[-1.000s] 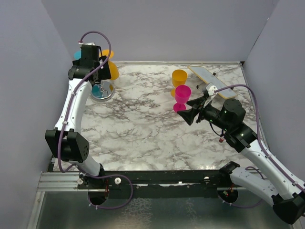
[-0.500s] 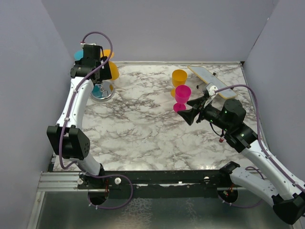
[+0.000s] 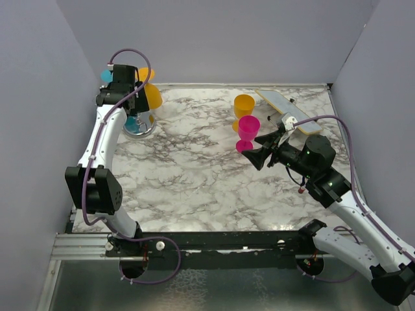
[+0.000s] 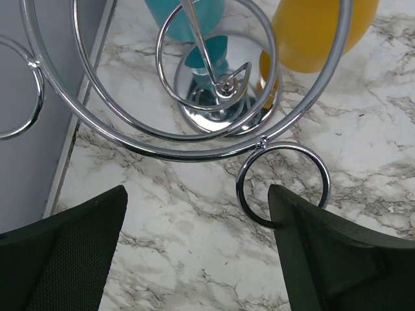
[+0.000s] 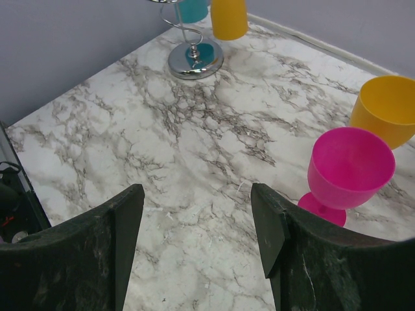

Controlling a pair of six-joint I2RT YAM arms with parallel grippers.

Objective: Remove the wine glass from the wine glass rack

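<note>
From above: shows the left arm [image 3: 102,139] stretched to the far left corner of the desk [image 3: 194,168], ending right over the wine glass rack [image 3: 138,125]. Finds an orange wine glass [image 3: 153,96] hanging at the rack's right side and a teal wine glass [image 3: 106,76] peeking out behind the wrist. Reads as the approach step, with nothing lifted off yet. Puts the right tool [image 3: 259,155] released and empty, just beside a pink glass [image 3: 248,127] standing on the desk, with a yellow glass [image 3: 244,105] behind it. Hides the left arm's tip under its own wrist housing.

Left wrist: looks down through chrome hoops to the disc base [image 4: 224,103]. Shows the left tool [image 4: 196,214] released, its fingers [image 4: 65,259] wide apart, only marble between them. Crops both hung glasses at the top edge. Probably calls for dropping lower, closing on one glass, then sliding it clear of its hoop without snagging wire. Cannot tell which hoop carries which glass.

Right wrist: confirms parted, empty fingers near the pink glass. Cuts the rack off at the top edge, far away.
</note>
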